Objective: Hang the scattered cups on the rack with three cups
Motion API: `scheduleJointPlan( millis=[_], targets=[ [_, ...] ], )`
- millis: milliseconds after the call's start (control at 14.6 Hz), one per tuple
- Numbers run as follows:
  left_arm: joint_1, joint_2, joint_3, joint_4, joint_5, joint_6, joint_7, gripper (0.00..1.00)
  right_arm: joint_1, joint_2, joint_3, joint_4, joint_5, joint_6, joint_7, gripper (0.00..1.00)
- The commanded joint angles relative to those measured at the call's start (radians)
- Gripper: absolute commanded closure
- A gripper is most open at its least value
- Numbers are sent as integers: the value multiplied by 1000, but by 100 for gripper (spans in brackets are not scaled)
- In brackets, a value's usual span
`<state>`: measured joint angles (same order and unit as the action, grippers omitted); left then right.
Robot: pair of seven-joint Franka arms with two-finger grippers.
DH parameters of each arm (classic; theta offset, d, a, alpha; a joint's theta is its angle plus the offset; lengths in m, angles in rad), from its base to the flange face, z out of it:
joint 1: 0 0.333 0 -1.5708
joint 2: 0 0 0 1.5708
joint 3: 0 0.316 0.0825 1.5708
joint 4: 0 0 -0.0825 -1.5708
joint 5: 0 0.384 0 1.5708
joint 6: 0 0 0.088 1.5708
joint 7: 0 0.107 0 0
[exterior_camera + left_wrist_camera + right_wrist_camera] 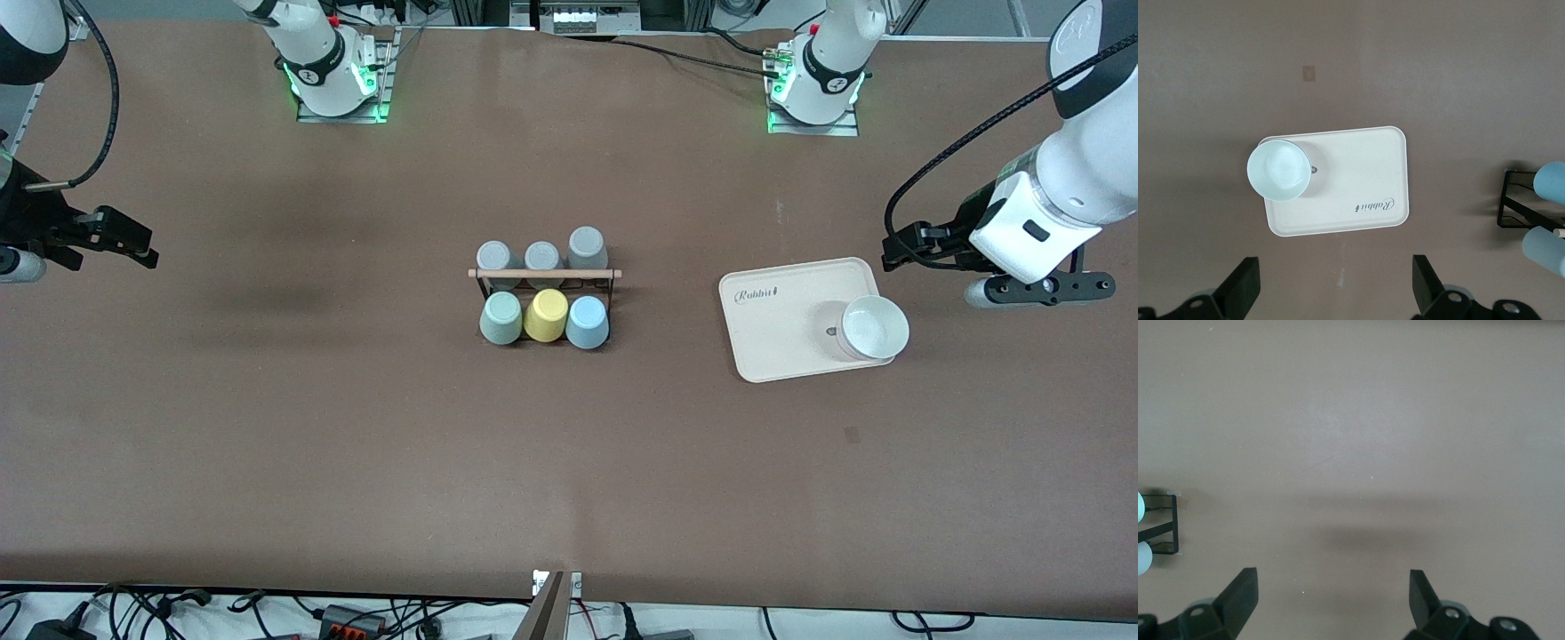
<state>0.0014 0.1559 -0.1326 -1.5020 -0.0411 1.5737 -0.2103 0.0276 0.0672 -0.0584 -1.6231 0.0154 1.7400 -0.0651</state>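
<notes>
Mint cup (501, 317), blue cup (588, 321) on rack (544, 274), 6 o'clock row: light, slick; grasp tapered walls. Left gripper (1336, 288), right gripper (1333, 598) spread, idle.

A robotics lab: two white arms are bolted by metal base plates (342, 111) with green lights to a wide brown table (356, 427). Loose cables (178, 609) and power adapters trail along the table's edge nearest the front camera, with aluminium framing (480, 11) and more wiring past the bases.
</notes>
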Motion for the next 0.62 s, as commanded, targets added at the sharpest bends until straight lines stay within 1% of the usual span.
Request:
scheduleJointPlan(
  millis=[0, 548],
  targets=[
    [2, -16, -5, -15, -8, 6, 17, 0, -5, -20, 11, -20, -11, 3, -15, 0],
    [2, -16, -7, -15, -8, 8, 17, 0, -5, -27, 9, -18, -11, -27, -24, 0]
  ],
)
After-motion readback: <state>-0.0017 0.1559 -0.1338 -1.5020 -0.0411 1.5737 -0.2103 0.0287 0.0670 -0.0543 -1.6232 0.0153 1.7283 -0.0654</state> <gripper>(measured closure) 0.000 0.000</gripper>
